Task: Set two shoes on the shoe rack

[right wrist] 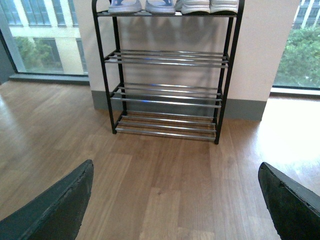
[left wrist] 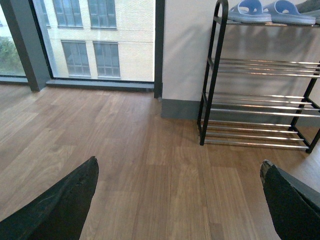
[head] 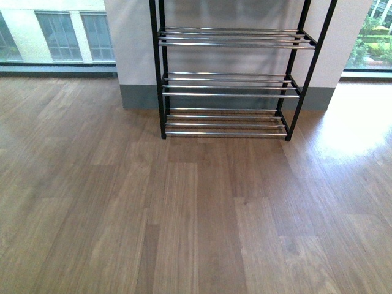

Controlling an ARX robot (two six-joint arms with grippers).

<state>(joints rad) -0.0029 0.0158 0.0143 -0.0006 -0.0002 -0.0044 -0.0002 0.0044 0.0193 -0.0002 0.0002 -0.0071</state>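
Both grippers hang empty with fingers wide apart — the left gripper (left wrist: 177,200) and the right gripper (right wrist: 175,200) each frame only bare wooden floor (head: 196,214). Ahead, toward twelve o'clock, stands the shoe rack (right wrist: 165,57). On its top shelf rest the two shoes (right wrist: 210,6), white soles showing, beside blue slippers (left wrist: 270,11). The placing looks complete — nothing seems left.

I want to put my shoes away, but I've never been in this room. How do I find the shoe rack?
Look at the pale wall with the grey skirting, between the two big windows. Against it, on the brown wooden floor, stands the tall rack with a thin black metal frame and shiny silver bar shelves. It is the only furniture in view, with blue slippers and white-soled shoes on its top shelf.
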